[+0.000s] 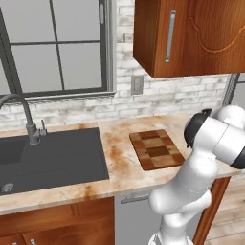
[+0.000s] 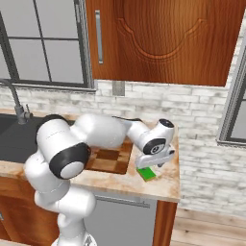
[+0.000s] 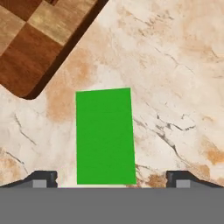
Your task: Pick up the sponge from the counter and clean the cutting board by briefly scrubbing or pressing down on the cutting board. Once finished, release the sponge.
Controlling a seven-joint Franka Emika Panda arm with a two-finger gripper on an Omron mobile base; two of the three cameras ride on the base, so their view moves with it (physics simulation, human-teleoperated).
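Sponge (image 3: 105, 136): frame centre on worktop (image 3: 175, 65), light, soft, we judge.
Hold: we'd pinch long sides.
Fingers (image 3: 43, 179): spread, empty.

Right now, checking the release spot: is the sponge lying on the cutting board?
No, the sponge lies on the counter beside it.

wall (image 1: 167, 95) – white brick | window (image 1: 52, 45) – dark frame | upper cabinet (image 1: 191, 33) – reddish wood

Below my claw the sponge (image 3: 105, 136) is a flat bright green. The counter (image 3: 175, 78) is beige, mottled with rusty orange and thin dark veins. The cutting board (image 3: 39, 35) is checkered in light and dark brown.
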